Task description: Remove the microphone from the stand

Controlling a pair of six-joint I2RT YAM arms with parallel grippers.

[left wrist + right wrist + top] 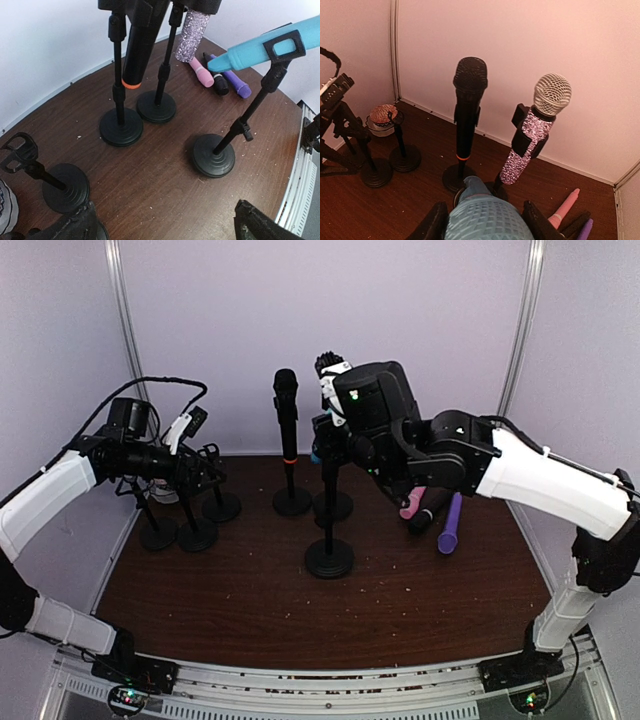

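A blue microphone [260, 47] lies tilted in the clip of the front stand [235, 132], whose round base [330, 558] sits mid-table. My right gripper [485, 225] is shut on the microphone's blue mesh head [487, 217], one finger [430, 225] on each side. In the top view the right gripper [335, 430] hides most of that microphone. My left gripper [167, 227] hangs open among the stands at the left, well short of the stand, holding nothing. From above, the left gripper [205, 475] is among the left-hand stands.
A black microphone [469, 100] with an orange ring and a glittery silver one [535, 125] stand in stands just behind. Three empty stands [195, 533] cluster at the left. Pink [200, 72], black [220, 84] and purple [237, 84] microphones lie at the back right.
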